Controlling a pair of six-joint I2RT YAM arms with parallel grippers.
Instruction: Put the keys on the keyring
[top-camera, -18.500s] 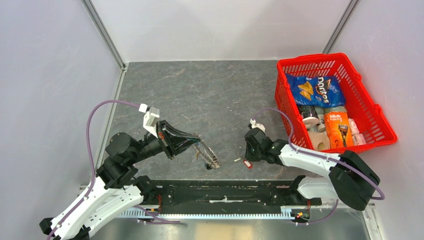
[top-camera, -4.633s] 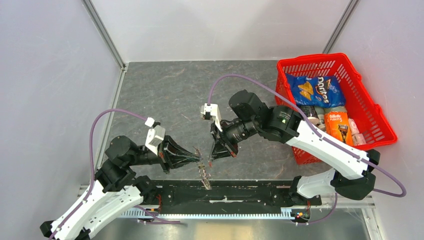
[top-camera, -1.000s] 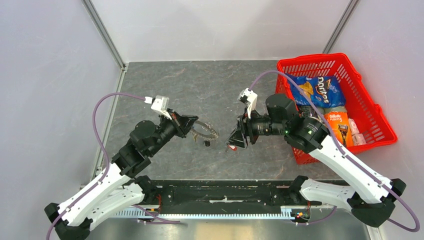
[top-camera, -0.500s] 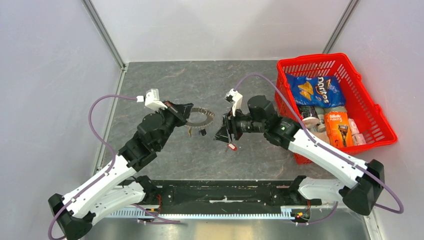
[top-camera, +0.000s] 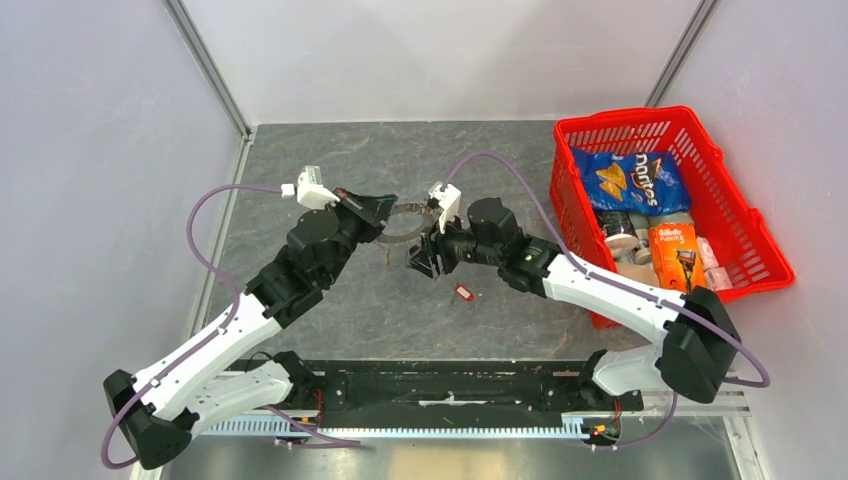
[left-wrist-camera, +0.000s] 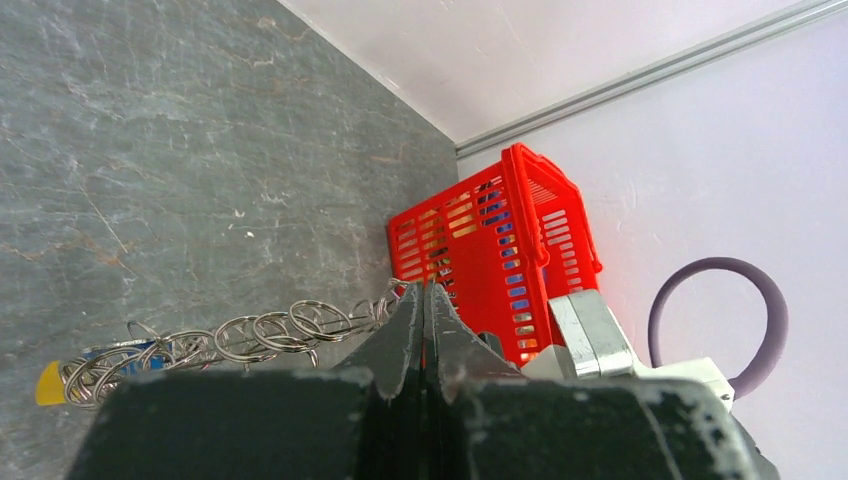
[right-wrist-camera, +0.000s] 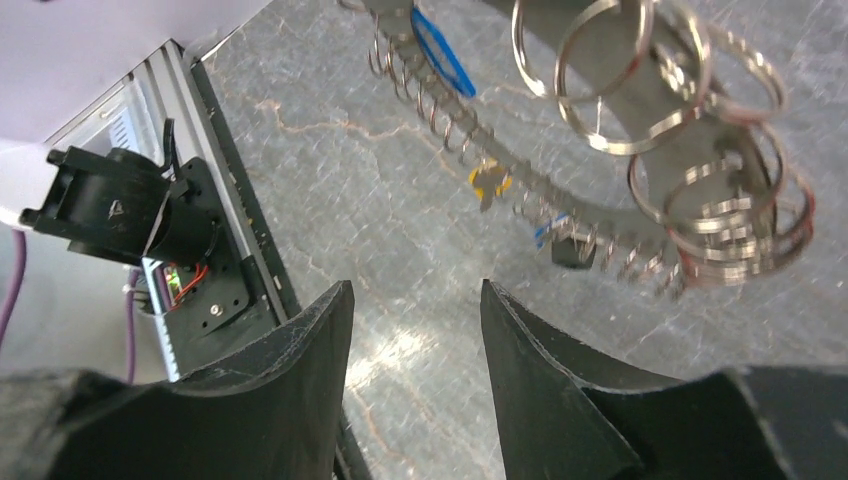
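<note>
My left gripper (top-camera: 386, 213) is shut on the rim of the keyring (top-camera: 408, 209) and holds it above the mat. In the left wrist view the shut jaws pinch its edge, and a row of small split rings (left-wrist-camera: 262, 333) trails left to a yellow tag (left-wrist-camera: 48, 384). My right gripper (top-camera: 419, 262) stands open and empty, close beside the keyring. From the right wrist its open jaws (right-wrist-camera: 415, 290) sit below the keyring (right-wrist-camera: 520, 200), which carries keys with a blue tag (right-wrist-camera: 440, 62) and a yellow tag (right-wrist-camera: 489, 180). One red-tagged key (top-camera: 463, 292) lies loose on the mat.
A red basket (top-camera: 758, 232) full of groceries stands at the right of the mat, also seen past the left fingers (left-wrist-camera: 470, 255). The black rail (top-camera: 450, 385) with both arm bases runs along the near edge. Pale walls close in the left, back and right.
The left gripper carried the keyring farther back. The right gripper, now open, moved left and back to the keyring. The red-tagged key moved back and left.
</note>
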